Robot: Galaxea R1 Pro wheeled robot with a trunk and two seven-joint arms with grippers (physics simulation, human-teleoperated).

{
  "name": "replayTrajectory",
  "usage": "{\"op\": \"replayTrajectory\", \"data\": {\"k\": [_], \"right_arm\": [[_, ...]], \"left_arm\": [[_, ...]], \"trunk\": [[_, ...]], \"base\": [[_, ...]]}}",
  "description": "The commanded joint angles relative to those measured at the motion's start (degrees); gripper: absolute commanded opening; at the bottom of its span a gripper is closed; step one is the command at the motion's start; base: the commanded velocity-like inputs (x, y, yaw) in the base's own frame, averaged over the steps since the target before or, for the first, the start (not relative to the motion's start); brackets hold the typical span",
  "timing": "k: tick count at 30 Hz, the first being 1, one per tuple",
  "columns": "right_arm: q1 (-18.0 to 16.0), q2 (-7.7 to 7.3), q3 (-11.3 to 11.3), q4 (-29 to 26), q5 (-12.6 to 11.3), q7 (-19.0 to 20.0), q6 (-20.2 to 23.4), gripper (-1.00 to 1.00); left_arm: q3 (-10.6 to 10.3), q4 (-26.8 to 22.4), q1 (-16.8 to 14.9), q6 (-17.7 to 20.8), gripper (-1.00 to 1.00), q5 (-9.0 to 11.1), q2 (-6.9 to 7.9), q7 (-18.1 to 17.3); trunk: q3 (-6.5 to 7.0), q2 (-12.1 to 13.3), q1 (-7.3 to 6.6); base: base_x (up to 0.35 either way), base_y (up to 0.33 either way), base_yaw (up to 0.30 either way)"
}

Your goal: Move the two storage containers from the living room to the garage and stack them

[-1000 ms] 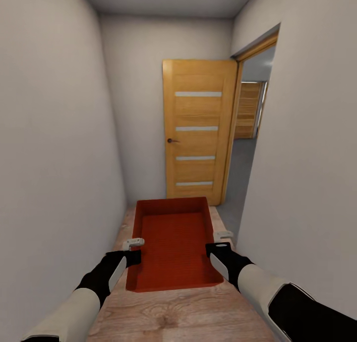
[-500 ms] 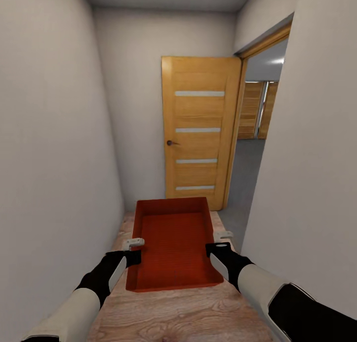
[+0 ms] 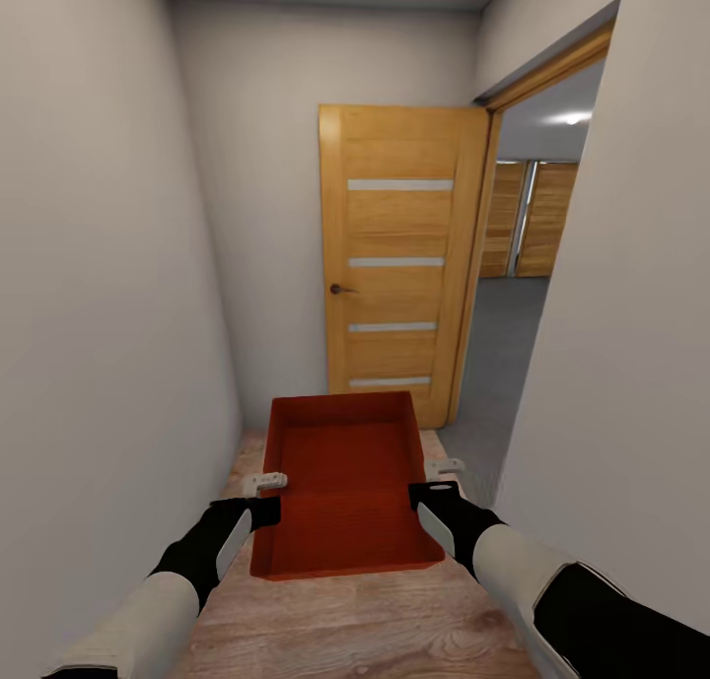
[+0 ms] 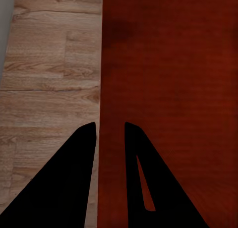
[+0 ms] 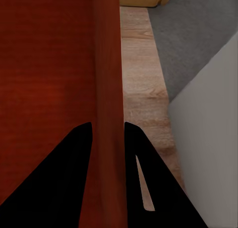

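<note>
An orange-red storage container hangs level in front of me above the light wood-plank hallway floor. My left gripper is shut on its left wall and my right gripper on its right wall. In the left wrist view the gripper has one dark finger on each side of the container wall. The right wrist view shows the same hold, gripper on the container wall. Through the doorway at right I see the garage with its dark grey floor. The living room is out of view.
I am in a narrow hallway between a pale left wall and right wall. A wooden door stands open straight ahead. Wide plank doors show deep in the garage.
The camera has moved forward: the wooden door is nearer and more of the garage shows through the doorway. The container and both grippers keep their places in the view.
</note>
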Motion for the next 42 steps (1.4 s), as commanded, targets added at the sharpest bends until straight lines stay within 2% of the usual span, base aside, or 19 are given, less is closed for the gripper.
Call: {"op": "replayTrajectory", "data": {"k": [1,42], "right_arm": [[0.01,0.01,0.71,-0.83,-0.20,-0.33,0.35,-1.00],[0.01,0.01,0.75,-0.83,-0.20,-0.33,0.35,-1.00]], "left_arm": [[0.44,-0.01,-0.01,0.39,-1.00,-1.01,-0.04,2.93],[0.44,-0.01,-0.01,0.37,-1.00,-1.01,-0.03,2.93]], "trunk": [[-0.03,-0.04,0.05],[-0.03,-0.04,0.05]], "base": [[0.329,0.000,0.000],[0.329,0.000,0.000]]}}
